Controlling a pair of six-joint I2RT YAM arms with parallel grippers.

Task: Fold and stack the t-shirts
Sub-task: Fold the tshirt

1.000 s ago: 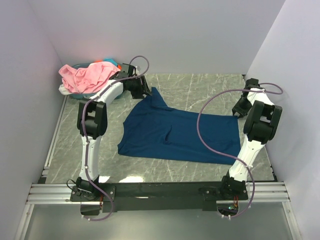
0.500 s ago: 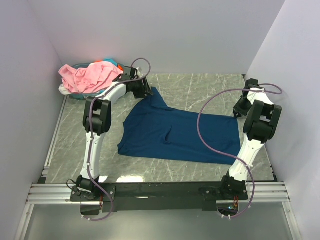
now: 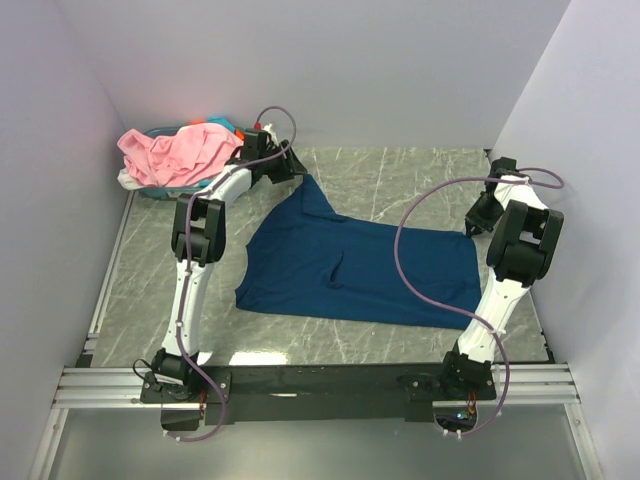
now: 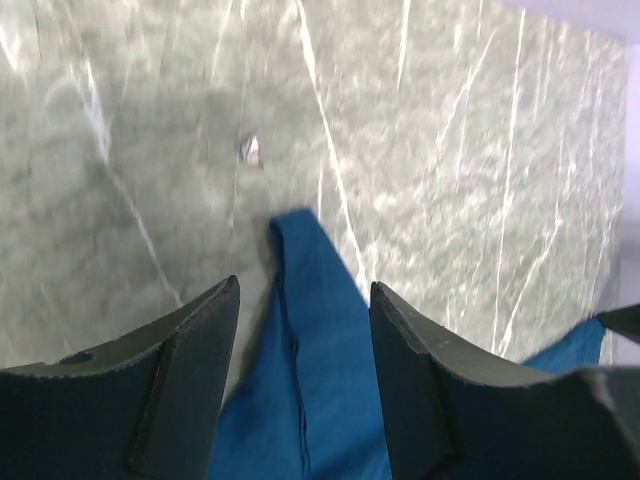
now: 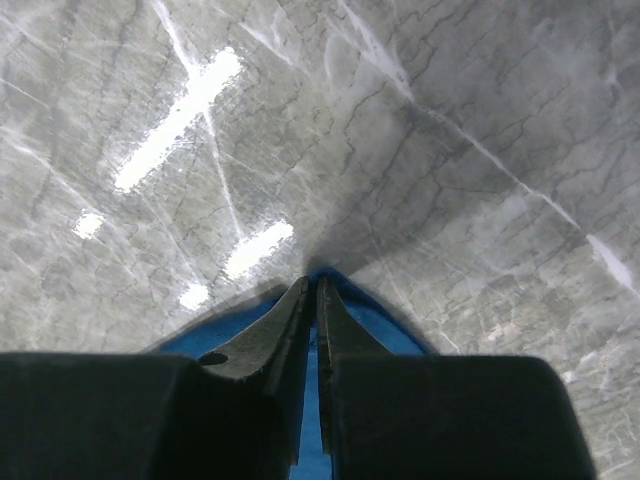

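A dark navy t-shirt lies spread flat on the marble table, one narrow tip pointing to the far left. My left gripper hovers open at that tip. In the left wrist view the blue tip runs between the two fingers of the left gripper without being pinched. My right gripper sits at the shirt's far right corner. In the right wrist view the right gripper is shut on a blue fold of the shirt. A light pink t-shirt is heaped at the back left.
The pink shirt lies over a teal basket in the back left corner, with pale cloth hanging below it. White walls close in the table on three sides. A metal rail runs along the near edge.
My left arm has stretched farther back, carrying its gripper up along the shirt's far left tip. The right arm has stayed where it was, and the shirt has kept its shape.
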